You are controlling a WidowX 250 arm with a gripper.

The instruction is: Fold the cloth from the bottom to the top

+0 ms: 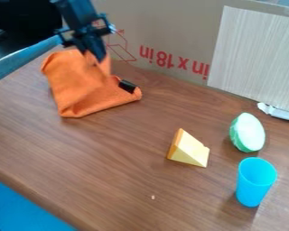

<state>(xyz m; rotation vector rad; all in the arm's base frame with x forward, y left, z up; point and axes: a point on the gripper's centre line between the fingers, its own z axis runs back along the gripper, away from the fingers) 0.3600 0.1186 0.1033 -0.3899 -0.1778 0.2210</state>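
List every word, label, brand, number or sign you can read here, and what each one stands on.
"in x 18in": red print, upside down, on the cardboard; its start may be hidden behind the pale panel.
No words: a red line drawing beside it.
I can make out no text on the black piece at the orange cloth.

The cloth [81, 92] is orange, the cup [253, 187] blue, the wedge [190, 152] yellow and orange, the tabletop [110, 158] brown wood-grained.
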